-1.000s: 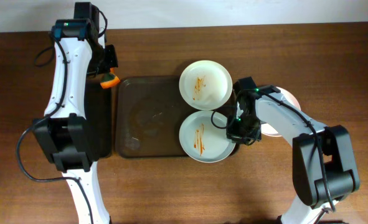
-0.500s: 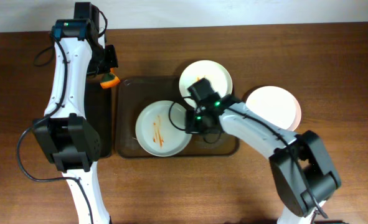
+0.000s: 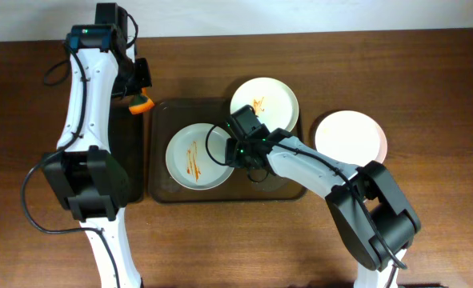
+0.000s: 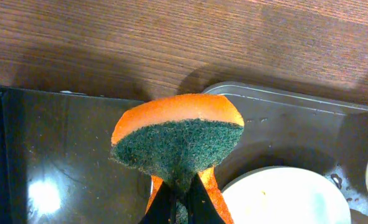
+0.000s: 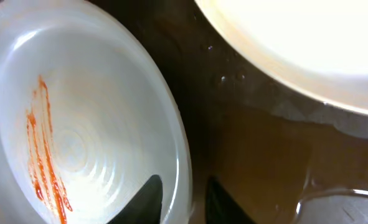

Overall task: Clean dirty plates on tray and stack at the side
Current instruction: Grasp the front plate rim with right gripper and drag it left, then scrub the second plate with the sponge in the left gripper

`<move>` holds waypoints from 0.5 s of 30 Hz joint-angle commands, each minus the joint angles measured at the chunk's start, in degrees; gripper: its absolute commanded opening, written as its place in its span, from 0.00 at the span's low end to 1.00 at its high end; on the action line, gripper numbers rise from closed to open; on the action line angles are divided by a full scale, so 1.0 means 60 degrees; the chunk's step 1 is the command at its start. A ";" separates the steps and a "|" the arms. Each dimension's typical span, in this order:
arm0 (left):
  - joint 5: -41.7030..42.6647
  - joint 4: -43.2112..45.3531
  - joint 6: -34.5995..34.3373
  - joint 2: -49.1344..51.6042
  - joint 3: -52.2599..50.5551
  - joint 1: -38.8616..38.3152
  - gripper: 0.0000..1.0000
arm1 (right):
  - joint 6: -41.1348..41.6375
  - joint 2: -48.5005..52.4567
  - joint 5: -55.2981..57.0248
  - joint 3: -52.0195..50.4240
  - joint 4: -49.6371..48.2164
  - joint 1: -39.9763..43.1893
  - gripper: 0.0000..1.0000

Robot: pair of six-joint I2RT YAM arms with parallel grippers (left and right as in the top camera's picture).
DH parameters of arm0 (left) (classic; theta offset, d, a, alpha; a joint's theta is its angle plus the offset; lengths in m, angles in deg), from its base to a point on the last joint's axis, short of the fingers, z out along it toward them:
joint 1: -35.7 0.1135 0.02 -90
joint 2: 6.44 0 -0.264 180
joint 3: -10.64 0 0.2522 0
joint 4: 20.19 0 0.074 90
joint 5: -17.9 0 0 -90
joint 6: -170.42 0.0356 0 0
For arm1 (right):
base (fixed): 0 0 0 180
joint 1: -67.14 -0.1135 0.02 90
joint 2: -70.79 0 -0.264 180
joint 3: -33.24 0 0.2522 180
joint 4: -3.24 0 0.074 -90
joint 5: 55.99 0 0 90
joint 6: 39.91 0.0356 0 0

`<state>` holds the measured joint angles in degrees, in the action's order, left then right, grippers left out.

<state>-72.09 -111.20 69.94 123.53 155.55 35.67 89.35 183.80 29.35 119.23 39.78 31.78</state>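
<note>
Right gripper (image 5: pixel 184 191), open around the streaked plate's (image 3: pixel 196 156) rim, has dragged it along the tray (image 3: pixel 162 120), nearer the left gripper's (image 4: pixel 180 200) clamped sponge (image 4: pixel 177 143).

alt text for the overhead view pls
The right claw is open around the rim of a sauce-streaked plate in the middle of a dark brown tray. A second streaked plate sits at the tray's far right corner and a plain white plate lies on the table to its right. The left claw holds an orange sponge by the tray's far left corner.
</note>
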 commanded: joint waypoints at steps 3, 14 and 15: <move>0.0827 -0.0288 -0.0022 -0.0055 0.0004 -0.0066 0.00 | 0.0004 0.0499 0.0219 0.0106 -0.0423 -0.0044 0.20; 0.0820 -0.0248 -0.0015 -0.0055 -0.1574 -0.0896 0.00 | 0.0044 0.0852 -0.0459 0.0109 -0.0914 -0.0044 0.04; 0.0827 -0.0215 -0.0018 -0.0055 -0.1945 -0.0936 0.00 | 0.0044 0.0852 -0.0554 0.0109 -0.0911 -0.0044 0.04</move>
<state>-67.78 -112.60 69.92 123.53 147.90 30.51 89.29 187.32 28.17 119.67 34.23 31.78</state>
